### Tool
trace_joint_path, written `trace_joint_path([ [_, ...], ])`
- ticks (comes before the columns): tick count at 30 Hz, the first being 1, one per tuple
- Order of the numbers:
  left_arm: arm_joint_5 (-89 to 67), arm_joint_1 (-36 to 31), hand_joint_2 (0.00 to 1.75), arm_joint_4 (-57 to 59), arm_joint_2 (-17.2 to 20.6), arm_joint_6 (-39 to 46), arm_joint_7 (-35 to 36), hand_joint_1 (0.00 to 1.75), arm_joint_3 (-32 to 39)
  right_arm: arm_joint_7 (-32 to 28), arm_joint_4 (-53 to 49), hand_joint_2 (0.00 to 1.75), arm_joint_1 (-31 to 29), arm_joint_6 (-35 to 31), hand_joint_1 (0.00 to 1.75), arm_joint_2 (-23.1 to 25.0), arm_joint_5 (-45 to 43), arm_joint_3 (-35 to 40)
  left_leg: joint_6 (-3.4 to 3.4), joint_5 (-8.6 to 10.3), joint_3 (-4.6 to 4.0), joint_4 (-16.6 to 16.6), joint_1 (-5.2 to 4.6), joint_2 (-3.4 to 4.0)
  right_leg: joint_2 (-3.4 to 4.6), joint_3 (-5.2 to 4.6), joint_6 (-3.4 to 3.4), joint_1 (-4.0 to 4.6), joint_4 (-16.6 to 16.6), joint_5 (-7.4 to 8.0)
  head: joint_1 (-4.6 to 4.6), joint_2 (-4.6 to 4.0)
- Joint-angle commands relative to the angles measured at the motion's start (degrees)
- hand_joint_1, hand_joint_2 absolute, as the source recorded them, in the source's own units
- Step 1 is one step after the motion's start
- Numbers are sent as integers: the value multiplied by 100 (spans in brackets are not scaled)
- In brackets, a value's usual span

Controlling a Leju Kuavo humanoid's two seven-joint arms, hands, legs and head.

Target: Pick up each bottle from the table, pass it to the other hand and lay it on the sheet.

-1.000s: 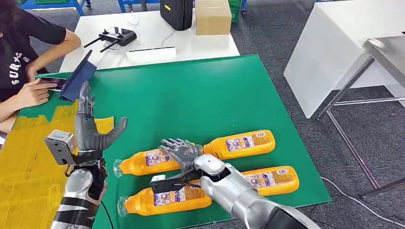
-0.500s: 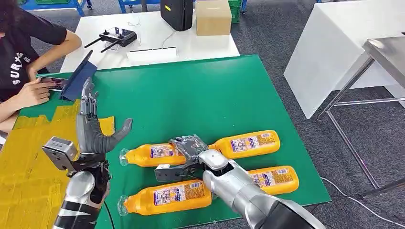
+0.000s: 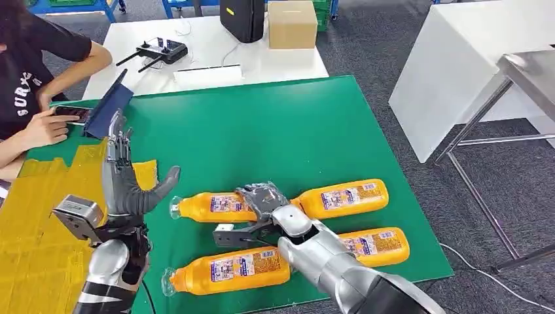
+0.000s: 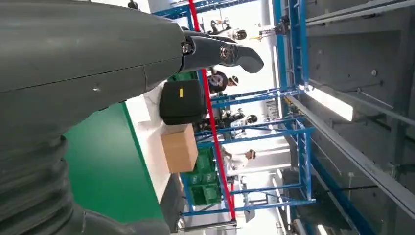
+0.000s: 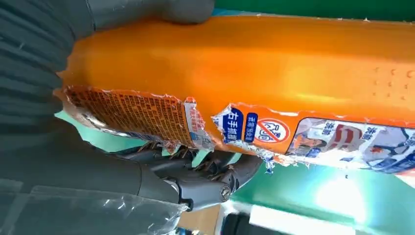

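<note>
Four orange bottles with printed labels are over the green table. My right hand grips one bottle around its base end, with the clear cap pointing at my left hand. The right wrist view shows this bottle close up, with dark fingers curled under it. My left hand stands upright and open, fingers spread, just left of the cap, apart from it. Three bottles lie flat: one at the upper right, one at the front left, one at the front right. The yellow sheet covers the table's left part.
A person sits at the far left holding a phone, beside a dark tablet. On the white table behind stand a remote controller, a cardboard box and a black case. A white table and metal frame stand to the right.
My right hand has closed on the bottle and moved it slightly away and a little to the right. The left hand has shifted a little, staying open.
</note>
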Motion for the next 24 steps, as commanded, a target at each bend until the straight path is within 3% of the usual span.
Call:
trace_joint_path([
  [1,-24,116,175,-120,10,18,42,0,-10,-291,-306,175,261,-1742,175,-233,-132,-710,-3,-3,3,-2,2,-11,1,5,0,1,-2,-3,-2,0],
  [7,-34,169,175,-129,8,86,44,0,-25,-1054,-1022,175,602,-2738,175,-257,-576,-1583,-7,-8,2,3,8,-25,-1,6,-2,6,0,-10,0,0],
  [11,104,195,175,-162,9,-30,58,0,-63,-1525,-1505,175,802,-2749,175,-215,-1029,-1971,-4,-2,-10,2,3,-13,1,-7,-1,2,0,-2,-2,0],
  [19,104,195,175,-162,9,-30,58,0,-63,-1525,-1505,175,802,-2749,175,-215,-1029,-1971,-5,-4,-5,2,6,-16,1,-2,-1,5,-1,-5,0,0],
  [20,94,201,175,-187,28,-33,53,0,-99,-1940,-1902,175,965,-2749,175,-160,-1282,-2283,-6,-7,-1,2,7,-19,3,2,-2,5,0,-7,-2,0],
  [22,183,196,175,-214,72,-200,71,0,-177,-2204,-2327,175,1142,-2749,175,-110,-1509,-2513,-7,-8,-3,4,9,-28,-3,3,-2,7,1,-10,-2,2],
  [24,704,153,175,-162,188,-878,257,0,-326,-2400,-2841,175,1373,-2684,175,-114,-1919,-2580,-4,-5,-8,3,5,-20,-3,-5,-2,3,2,-7,0,0],
])
